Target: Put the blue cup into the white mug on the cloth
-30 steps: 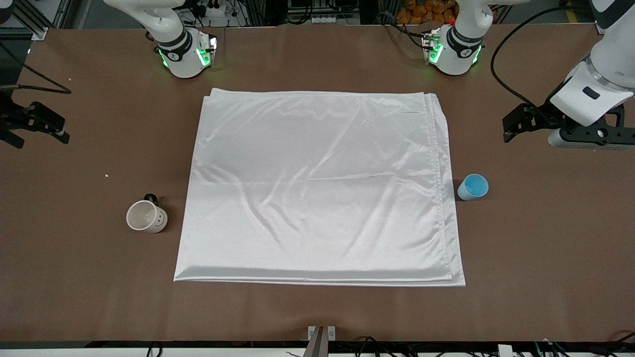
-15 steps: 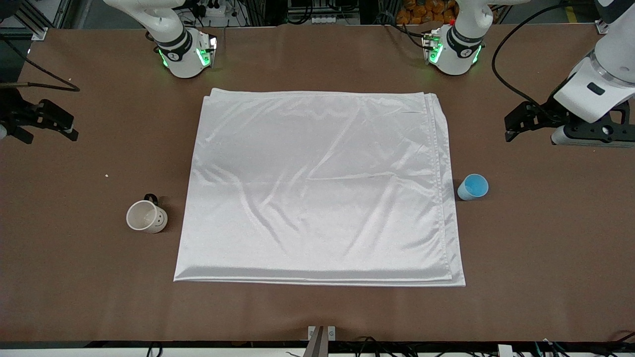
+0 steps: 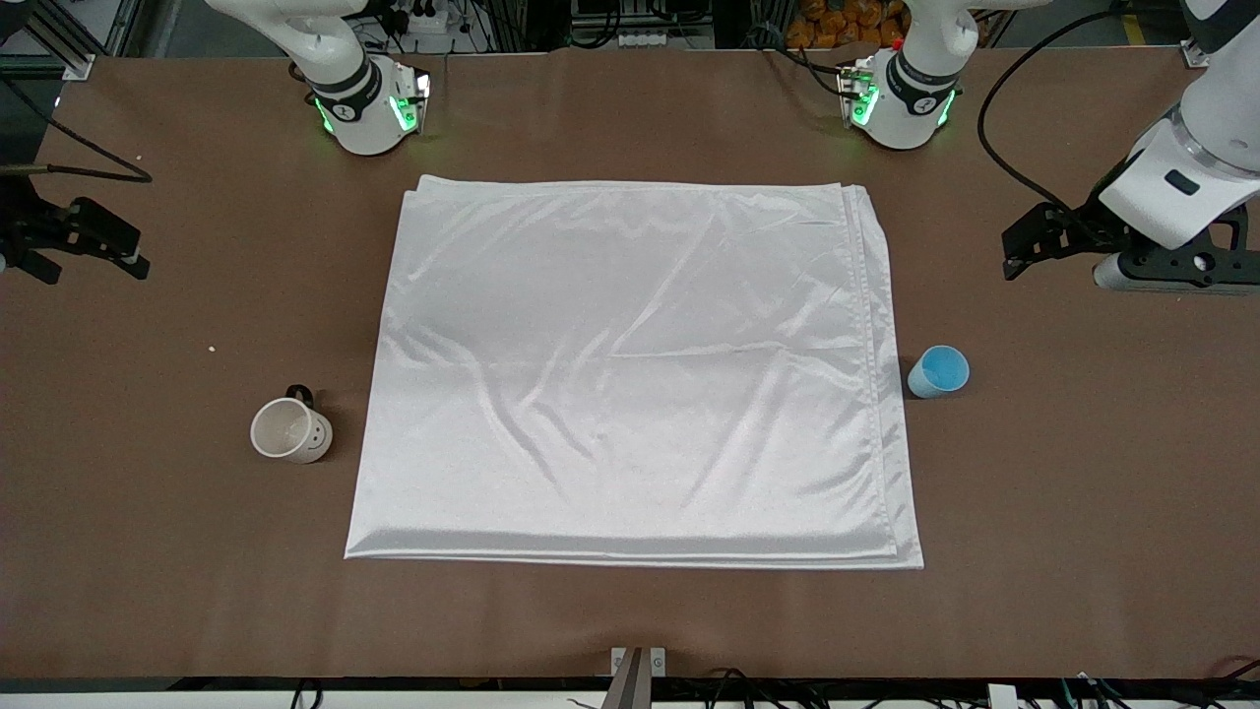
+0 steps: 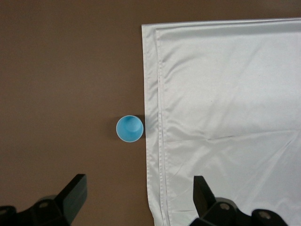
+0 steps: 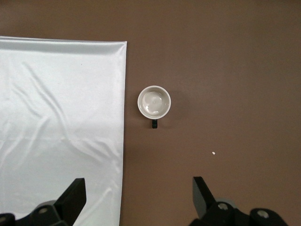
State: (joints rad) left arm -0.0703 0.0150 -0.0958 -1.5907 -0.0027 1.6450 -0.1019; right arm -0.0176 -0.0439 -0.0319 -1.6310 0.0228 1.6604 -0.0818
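The blue cup (image 3: 938,371) stands upright on the brown table, right beside the cloth's edge at the left arm's end; it also shows in the left wrist view (image 4: 130,128). The white mug (image 3: 290,431) stands upright and empty on the table beside the cloth at the right arm's end, its dark handle visible in the right wrist view (image 5: 154,101). The cloth (image 3: 630,374) lies flat in the table's middle with nothing on it. My left gripper (image 3: 1016,254) (image 4: 138,186) is open, high over the table. My right gripper (image 3: 133,254) (image 5: 138,186) is open, high over the table.
The two arm bases (image 3: 369,108) (image 3: 901,103) with green lights stand at the table's edge farthest from the front camera. A small white speck (image 3: 211,349) lies on the table near the mug. Bare brown table surrounds the cloth.
My right gripper has shifted slightly in the air over its end of the table. The cup, the mug and the cloth have not moved.
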